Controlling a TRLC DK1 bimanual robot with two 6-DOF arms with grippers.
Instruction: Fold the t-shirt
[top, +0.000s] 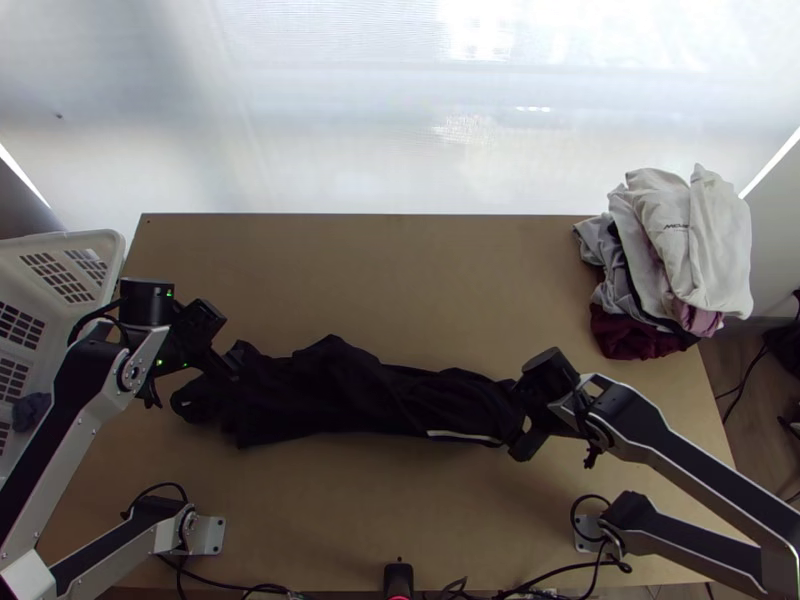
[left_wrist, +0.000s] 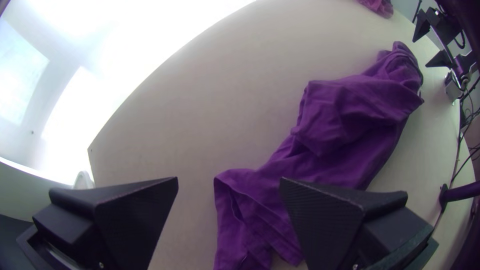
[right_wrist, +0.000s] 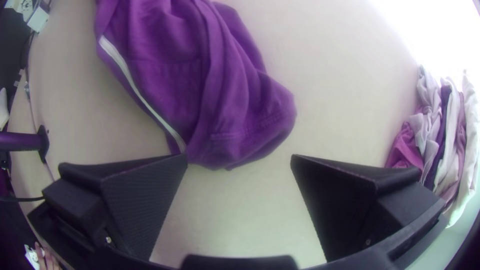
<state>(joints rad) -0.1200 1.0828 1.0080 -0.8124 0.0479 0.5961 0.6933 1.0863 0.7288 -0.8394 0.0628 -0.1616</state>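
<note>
Lying in white basket (top: 114, 246), dark cloth (top: 31, 411) — left claw (top: 208, 377) spread, right claw (top: 521, 418) spread.

t-shirt (top: 330, 390): blk w/ 1 wht stripe (top: 465, 436) | tbl (top: 400, 290): tan | basket (top: 75, 241): wht | pile (top: 690, 240): wht, gry, pink, maroon

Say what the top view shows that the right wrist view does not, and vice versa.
Top view: the white plastic basket beside the light wooden table.
Right wrist view: ridged inner faces on the open right gripper's wide black fingers.
Both: that table, the dark, bunched cloth garment with its white stripe, and the stack of mixed-colour clothes.
</note>
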